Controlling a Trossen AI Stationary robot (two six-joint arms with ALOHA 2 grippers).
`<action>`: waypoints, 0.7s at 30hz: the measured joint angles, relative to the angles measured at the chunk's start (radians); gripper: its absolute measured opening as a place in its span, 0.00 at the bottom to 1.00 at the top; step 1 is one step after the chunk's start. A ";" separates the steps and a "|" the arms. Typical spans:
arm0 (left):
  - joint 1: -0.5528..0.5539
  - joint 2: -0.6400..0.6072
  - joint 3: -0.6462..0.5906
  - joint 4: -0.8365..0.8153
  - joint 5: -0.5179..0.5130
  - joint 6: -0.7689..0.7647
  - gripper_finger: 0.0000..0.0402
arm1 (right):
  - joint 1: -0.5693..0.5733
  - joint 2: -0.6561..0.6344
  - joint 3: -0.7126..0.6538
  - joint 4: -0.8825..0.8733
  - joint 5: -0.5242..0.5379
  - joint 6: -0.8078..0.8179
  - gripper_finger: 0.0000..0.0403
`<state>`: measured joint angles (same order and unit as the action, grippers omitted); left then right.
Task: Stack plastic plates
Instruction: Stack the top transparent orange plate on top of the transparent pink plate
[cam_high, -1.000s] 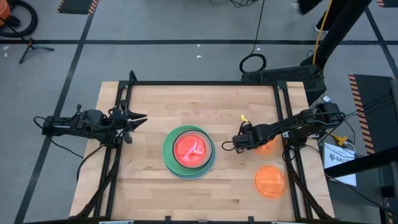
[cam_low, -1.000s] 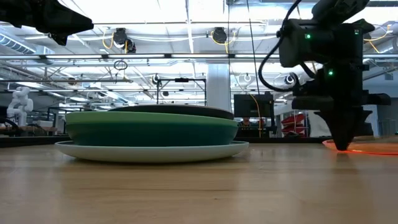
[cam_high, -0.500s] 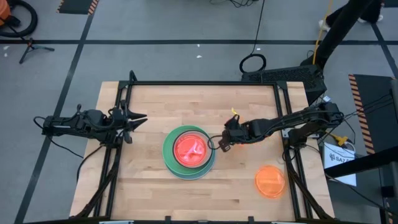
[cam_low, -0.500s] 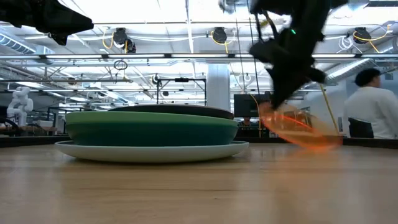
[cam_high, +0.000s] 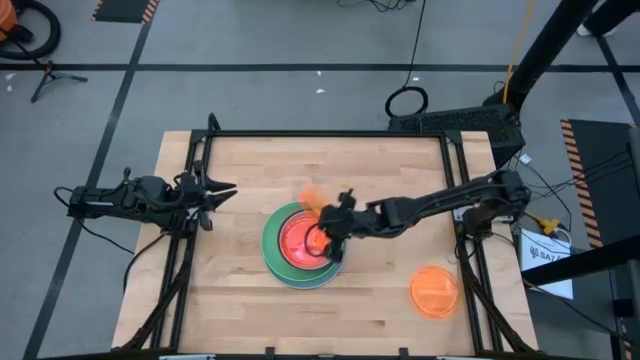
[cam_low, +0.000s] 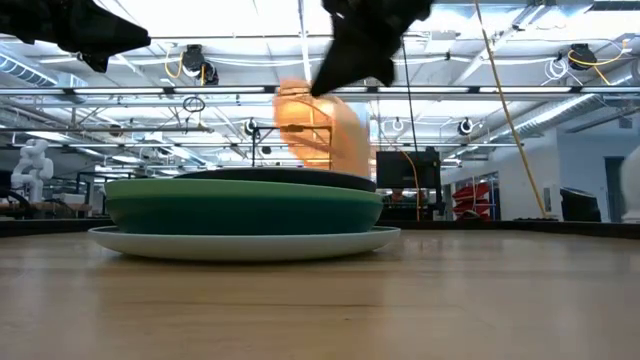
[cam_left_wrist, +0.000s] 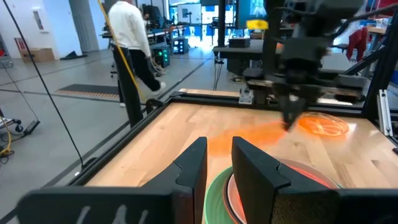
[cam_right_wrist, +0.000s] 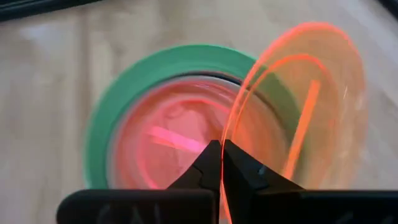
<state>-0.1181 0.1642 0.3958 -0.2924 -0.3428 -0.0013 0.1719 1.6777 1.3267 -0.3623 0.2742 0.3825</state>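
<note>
Right gripper: over the stack's middle, fingers pinched tight on the rim of a small translucent orange plate; an edge grip suits so thin a disc.
Held plate attitude: tilted steeply, hanging above the pile, not touching it.
Stack: near table centre; pink-red plate on top, dark grey, teal and green below, whitish plate at the base.
Second orange plate: flat on the table, well apart, apparently awaiting its turn.
Left gripper: parked at the table's left edge, fingers narrowly apart, holding nothing.
Judgement: placement step, release pending.
</note>
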 joint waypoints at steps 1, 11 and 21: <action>0.000 0.000 0.000 0.002 0.000 0.000 0.21 | 0.004 0.024 0.030 0.000 -0.021 -0.023 0.01; 0.000 0.000 0.000 -0.002 0.000 -0.001 0.21 | 0.021 0.245 0.287 -0.094 -0.174 -0.123 0.01; 0.000 0.000 0.000 -0.003 0.000 -0.003 0.21 | 0.028 0.291 0.352 -0.197 -0.201 -0.083 0.02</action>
<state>-0.1181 0.1646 0.3958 -0.2951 -0.3424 -0.0040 0.1997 1.9682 1.6783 -0.5589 0.0731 0.2994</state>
